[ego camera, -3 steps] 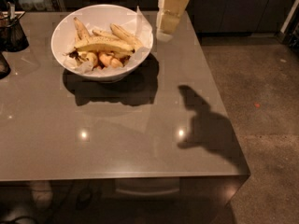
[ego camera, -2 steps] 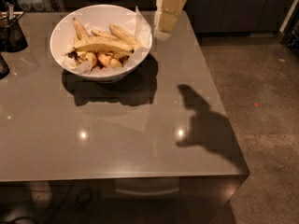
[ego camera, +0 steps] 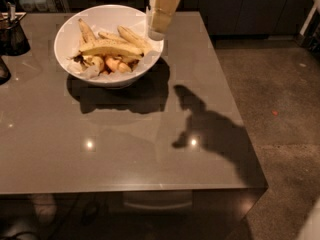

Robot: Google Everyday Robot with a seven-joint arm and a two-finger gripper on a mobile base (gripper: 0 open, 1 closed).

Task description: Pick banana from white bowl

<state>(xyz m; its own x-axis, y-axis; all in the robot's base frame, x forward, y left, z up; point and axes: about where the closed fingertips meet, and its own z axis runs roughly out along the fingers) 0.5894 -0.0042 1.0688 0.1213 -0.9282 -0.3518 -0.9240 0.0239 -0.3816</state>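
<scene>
The white bowl (ego camera: 67,34) stands at the back left of the grey table, lined with crinkled white paper. Several bananas lie in it. The banana (ego camera: 110,48), the longest and gently curved, lies across the middle of the bowl. Shorter bananas lie behind it and small pieces in front. My gripper (ego camera: 156,31) comes down from the top edge of the view and hangs over the bowl's right rim, a little to the right of the banana's right end.
A dark cup-like holder (ego camera: 11,34) with utensils stands at the table's left edge. The arm's shadow (ego camera: 210,129) falls on the table's right part. The table's right edge borders a brown floor (ego camera: 285,109). Dark cabinets stand behind.
My gripper has moved slightly left toward the bowl's right rim. The bowl and bananas have not moved.
</scene>
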